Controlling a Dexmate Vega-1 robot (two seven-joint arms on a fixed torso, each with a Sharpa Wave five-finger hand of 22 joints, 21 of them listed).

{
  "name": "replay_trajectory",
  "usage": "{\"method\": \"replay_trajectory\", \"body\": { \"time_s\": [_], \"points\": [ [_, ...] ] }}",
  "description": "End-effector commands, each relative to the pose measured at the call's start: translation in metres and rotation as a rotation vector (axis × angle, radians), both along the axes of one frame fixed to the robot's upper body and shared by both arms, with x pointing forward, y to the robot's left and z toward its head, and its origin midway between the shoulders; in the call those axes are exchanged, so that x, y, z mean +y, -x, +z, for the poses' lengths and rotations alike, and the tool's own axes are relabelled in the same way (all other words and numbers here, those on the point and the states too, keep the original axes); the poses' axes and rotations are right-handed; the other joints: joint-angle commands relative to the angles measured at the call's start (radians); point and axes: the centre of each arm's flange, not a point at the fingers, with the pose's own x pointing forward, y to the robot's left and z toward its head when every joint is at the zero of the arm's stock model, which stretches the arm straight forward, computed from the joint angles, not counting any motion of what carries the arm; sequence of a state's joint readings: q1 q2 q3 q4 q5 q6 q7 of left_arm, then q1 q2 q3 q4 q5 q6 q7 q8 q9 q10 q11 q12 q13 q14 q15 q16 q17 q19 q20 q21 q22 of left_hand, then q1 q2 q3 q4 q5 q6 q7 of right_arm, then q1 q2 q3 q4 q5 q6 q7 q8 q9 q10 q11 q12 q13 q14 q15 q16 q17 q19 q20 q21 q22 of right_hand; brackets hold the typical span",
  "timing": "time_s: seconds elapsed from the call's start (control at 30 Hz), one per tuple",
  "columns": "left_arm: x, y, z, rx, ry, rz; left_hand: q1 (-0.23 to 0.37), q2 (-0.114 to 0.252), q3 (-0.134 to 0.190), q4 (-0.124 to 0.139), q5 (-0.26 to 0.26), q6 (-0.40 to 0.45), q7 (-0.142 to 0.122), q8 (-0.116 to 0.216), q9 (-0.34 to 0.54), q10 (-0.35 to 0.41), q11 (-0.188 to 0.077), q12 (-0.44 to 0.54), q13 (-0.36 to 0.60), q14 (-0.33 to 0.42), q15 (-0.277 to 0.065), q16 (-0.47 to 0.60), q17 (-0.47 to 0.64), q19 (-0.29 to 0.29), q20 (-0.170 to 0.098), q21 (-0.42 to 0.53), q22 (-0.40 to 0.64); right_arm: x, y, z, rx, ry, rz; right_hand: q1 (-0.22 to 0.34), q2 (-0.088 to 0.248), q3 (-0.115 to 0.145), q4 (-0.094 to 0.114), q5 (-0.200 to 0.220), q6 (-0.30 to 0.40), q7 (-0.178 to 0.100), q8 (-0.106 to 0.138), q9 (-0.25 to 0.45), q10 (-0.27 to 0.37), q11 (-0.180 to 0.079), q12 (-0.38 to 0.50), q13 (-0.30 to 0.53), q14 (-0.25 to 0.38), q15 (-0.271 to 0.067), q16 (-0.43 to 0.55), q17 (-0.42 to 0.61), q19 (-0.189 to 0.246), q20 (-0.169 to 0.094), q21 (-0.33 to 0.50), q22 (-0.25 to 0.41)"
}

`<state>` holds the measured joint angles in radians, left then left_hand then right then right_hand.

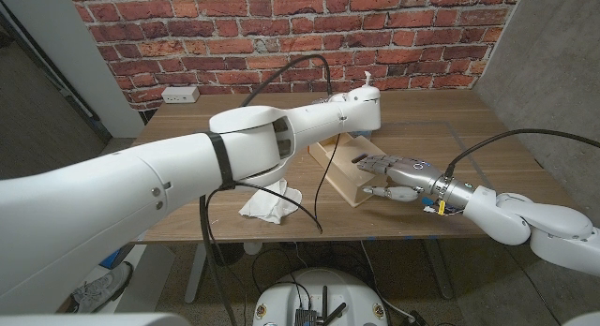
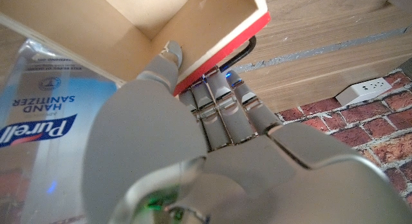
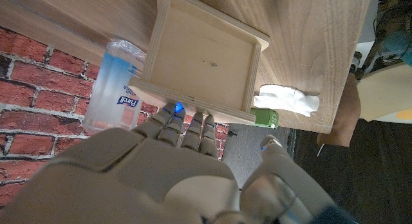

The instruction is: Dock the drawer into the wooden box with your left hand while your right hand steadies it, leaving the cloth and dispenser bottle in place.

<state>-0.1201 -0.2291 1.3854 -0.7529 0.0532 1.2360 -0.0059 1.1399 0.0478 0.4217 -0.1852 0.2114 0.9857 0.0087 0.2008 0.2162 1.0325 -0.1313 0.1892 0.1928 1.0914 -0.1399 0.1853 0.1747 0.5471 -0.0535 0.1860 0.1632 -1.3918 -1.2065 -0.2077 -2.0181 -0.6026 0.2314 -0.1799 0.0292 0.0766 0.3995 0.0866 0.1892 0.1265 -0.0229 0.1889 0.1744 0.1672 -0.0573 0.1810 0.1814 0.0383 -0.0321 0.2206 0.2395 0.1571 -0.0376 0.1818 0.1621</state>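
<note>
The left hand [image 2: 212, 114] grips with thumb and fingers closed, while the right hand's [image 1: 394, 176] fingers reach forward, extended.

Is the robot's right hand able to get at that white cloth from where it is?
Probably not directly: the wooden box stands between the right hand and the cloth, and the left arm crosses above.

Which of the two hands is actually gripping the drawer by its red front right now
The left hand: it grips the drawer by its red front. The right hand only rests on the wooden box.
</note>
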Motion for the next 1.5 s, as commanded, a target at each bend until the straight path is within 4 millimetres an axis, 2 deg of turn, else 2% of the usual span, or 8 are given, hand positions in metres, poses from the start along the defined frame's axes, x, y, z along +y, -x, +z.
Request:
{"method": "replay_trajectory", "body": {
  "time_s": [0.03, 0.87, 1.13, 1.23, 1.5],
  "points": [
    [0.008, 0.003, 0.009, -0.016, 0.028, 0.011, 0.068, 0.077, 0.002, 0.008, 0.008, 0.003, 0.006, 0.003, 0.002, 0.061, -0.059, 0.01, 0.003, 0.051, -0.103, 0.006, 0.005, -0.002, -0.124, -0.002, 0.001, 0.002, -0.001, -0.001, 0.002, -0.008, 0.003, -0.005, 0.043, 0.001, 0.006, -0.002, 0.001, 0.004, -0.001, 0.002, 0.0, 0.005, 0.005, -0.001, -0.007, -0.037, 0.002, 0.003, 0.006, -0.084, 0.004, 0.003],
    [0.011, 0.001, 0.004, 0.032, 0.046, -0.028, 0.068, 0.078, 0.002, 0.008, 0.009, -0.001, 0.005, 0.002, 0.002, 0.053, -0.059, 0.008, 0.003, 0.046, -0.103, 0.005, 0.005, -0.004, -0.125, -0.002, 0.001, 0.004, -0.001, -0.003, 0.014, -0.012, 0.001, -0.005, 0.043, 0.001, 0.006, -0.002, 0.001, 0.006, -0.001, 0.002, -0.003, 0.006, 0.004, -0.001, -0.009, -0.036, 0.001, 0.003, 0.008, -0.082, 0.004, 0.003],
    [0.02, 0.001, 0.002, 0.062, 0.049, -0.047, 0.068, 0.078, 0.001, 0.008, 0.008, -0.002, 0.0, 0.002, 0.002, 0.046, -0.068, 0.006, 0.003, 0.042, -0.103, 0.003, 0.004, -0.008, -0.127, -0.003, 0.001, 0.004, -0.002, -0.003, 0.01, -0.007, 0.0, -0.003, 0.042, 0.001, 0.005, -0.002, 0.0, 0.005, -0.001, 0.002, -0.003, 0.005, 0.005, -0.001, -0.011, -0.035, 0.0, 0.003, 0.008, -0.081, 0.004, 0.003],
    [0.026, 0.0, 0.002, 0.08, 0.05, -0.046, 0.068, 0.079, 0.001, 0.008, 0.008, -0.001, -0.002, 0.003, 0.002, 0.049, -0.062, 0.007, 0.003, 0.041, -0.104, 0.003, 0.004, -0.009, -0.127, -0.004, 0.001, 0.004, -0.002, -0.003, 0.01, -0.007, -0.001, -0.005, 0.042, 0.0, 0.006, -0.002, 0.0, 0.004, -0.001, 0.002, -0.004, 0.006, 0.004, -0.001, -0.011, -0.036, 0.001, 0.004, 0.008, -0.081, 0.004, 0.003],
    [0.038, -0.002, 0.003, 0.098, 0.054, -0.057, 0.067, 0.079, 0.001, 0.009, 0.008, -0.002, -0.004, 0.003, 0.002, 0.044, -0.067, 0.006, 0.003, 0.039, -0.104, 0.003, 0.004, -0.012, -0.128, -0.004, 0.001, 0.007, -0.004, -0.003, 0.013, -0.004, 0.0, -0.003, 0.043, 0.001, 0.005, -0.002, 0.0, 0.005, -0.001, 0.002, -0.005, 0.006, 0.004, -0.001, -0.011, -0.035, 0.0, 0.004, 0.008, -0.081, 0.004, 0.003]
  ]
}}
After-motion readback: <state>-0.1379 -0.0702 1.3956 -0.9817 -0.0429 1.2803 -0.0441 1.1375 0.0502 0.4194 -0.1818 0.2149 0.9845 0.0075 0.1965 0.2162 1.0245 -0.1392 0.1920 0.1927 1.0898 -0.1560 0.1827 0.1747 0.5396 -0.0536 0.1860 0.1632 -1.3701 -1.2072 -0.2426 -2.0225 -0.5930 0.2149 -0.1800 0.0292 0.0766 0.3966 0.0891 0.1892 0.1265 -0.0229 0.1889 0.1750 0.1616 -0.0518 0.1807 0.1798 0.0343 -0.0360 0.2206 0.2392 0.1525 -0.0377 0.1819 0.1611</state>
